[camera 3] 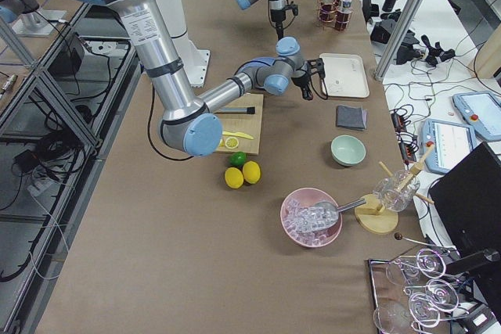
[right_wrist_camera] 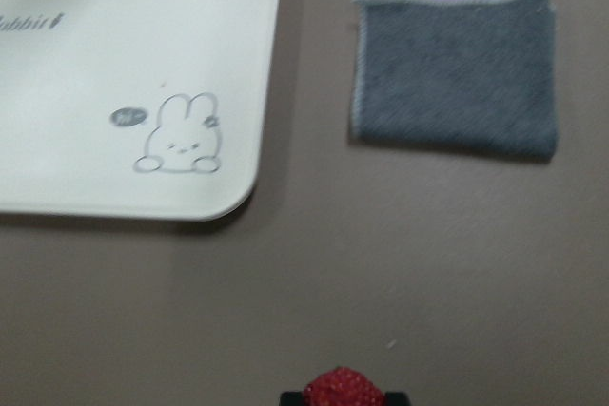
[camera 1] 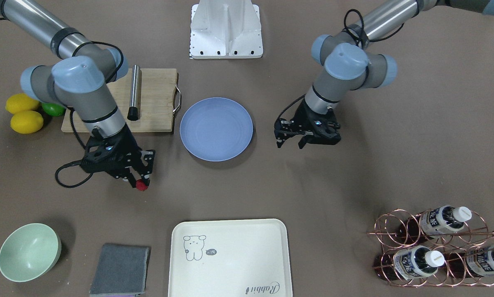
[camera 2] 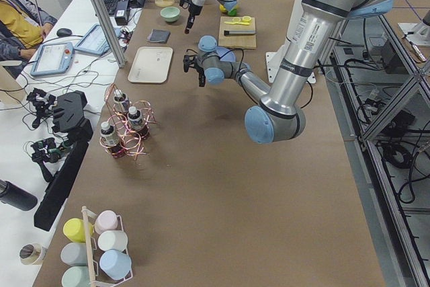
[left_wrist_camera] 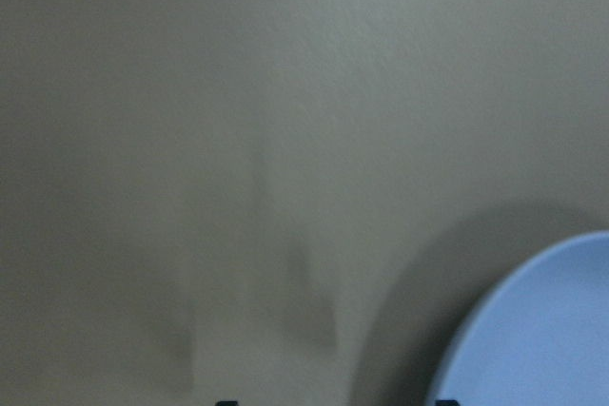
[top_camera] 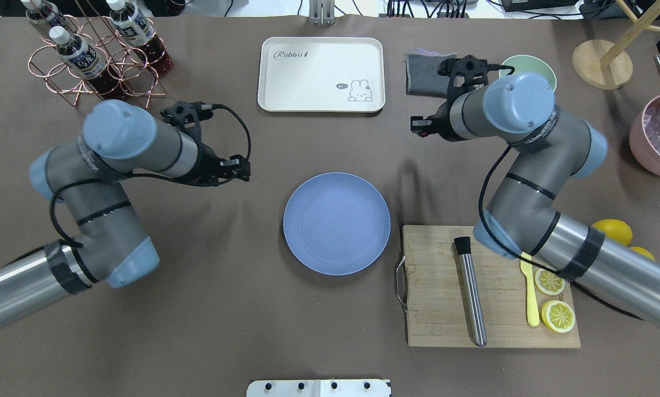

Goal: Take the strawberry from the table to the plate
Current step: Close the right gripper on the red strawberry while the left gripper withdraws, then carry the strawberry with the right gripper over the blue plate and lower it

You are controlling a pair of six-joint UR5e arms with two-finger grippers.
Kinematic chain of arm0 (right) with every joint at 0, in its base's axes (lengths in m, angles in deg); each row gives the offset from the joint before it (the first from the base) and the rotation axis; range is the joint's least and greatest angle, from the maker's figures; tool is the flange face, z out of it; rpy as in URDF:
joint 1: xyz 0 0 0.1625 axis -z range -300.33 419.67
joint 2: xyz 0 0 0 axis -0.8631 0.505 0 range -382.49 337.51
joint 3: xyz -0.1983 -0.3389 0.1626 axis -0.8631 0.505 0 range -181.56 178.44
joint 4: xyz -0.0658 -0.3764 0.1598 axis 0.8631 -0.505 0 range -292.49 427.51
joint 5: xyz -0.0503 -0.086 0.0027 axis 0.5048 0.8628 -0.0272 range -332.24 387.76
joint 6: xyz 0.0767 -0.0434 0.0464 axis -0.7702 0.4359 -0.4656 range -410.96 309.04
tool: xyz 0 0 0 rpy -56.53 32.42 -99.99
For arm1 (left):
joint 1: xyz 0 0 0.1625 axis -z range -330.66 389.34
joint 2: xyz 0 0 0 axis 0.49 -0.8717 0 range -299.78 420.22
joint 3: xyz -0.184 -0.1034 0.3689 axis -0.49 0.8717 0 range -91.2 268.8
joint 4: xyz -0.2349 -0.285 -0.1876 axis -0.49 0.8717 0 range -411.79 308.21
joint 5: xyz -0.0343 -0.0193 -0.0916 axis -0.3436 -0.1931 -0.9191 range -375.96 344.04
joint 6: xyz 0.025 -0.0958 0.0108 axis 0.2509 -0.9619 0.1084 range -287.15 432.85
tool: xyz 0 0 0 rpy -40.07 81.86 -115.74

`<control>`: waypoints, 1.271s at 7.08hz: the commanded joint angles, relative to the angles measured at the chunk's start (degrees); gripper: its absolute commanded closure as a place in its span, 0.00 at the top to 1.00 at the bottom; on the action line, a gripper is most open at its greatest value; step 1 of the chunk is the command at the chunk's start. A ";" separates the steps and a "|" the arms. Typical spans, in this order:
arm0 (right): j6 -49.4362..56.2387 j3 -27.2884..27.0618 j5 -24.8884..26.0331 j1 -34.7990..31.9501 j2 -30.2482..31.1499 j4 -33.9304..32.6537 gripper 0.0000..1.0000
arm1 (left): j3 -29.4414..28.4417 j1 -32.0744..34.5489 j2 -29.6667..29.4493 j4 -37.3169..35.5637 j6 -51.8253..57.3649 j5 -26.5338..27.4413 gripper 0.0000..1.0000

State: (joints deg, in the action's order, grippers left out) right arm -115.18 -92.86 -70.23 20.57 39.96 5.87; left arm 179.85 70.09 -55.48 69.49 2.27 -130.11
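Note:
The small dark-red strawberry [camera 1: 141,185] sits between the fingertips of my right gripper [camera 1: 139,181], which is shut on it over the brown table [camera 1: 354,185]. The right wrist view shows the strawberry [right_wrist_camera: 344,389] at the bottom edge, flanked by the black fingertips. The round periwinkle-blue plate [camera 1: 216,128] lies in the middle of the table [top_camera: 236,309], with nothing on it, and the plate [top_camera: 336,223] is some way from the right gripper [top_camera: 420,125]. My left gripper [camera 1: 290,142] hangs open beside the plate's other side. The left wrist view catches only the plate's rim [left_wrist_camera: 542,330].
A wooden cutting board [camera 1: 156,103] with a metal rod [camera 1: 134,93] lies beside the plate, with two lemons [camera 1: 24,115] and a lime [camera 1: 53,109] past it. A cream tray [camera 1: 230,258], grey cloth [camera 1: 121,270], green bowl [camera 1: 29,251] and bottle rack [camera 1: 436,247] line the operators' side.

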 commanded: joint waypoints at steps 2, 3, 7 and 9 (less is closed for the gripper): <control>-11.16 -2.92 12.80 15.94 -6.36 -8.47 0.00 | -0.16 10.31 6.36 -0.16 15.37 -8.01 0.75; -12.14 -2.57 14.91 18.59 -7.43 -9.63 0.00 | -0.08 10.40 6.45 -0.08 15.39 -8.01 0.76; -12.15 -2.65 16.96 21.43 -7.08 -9.64 0.99 | 0.10 10.32 6.54 -0.08 14.86 -8.01 0.77; -11.89 -3.18 16.87 21.00 -6.91 -9.73 1.00 | 0.19 10.32 6.54 -0.08 14.86 -8.01 0.78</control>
State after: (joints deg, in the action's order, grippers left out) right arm -127.24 -95.66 -53.31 41.86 33.04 -3.79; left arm 180.00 80.40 -48.94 69.41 17.10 -138.13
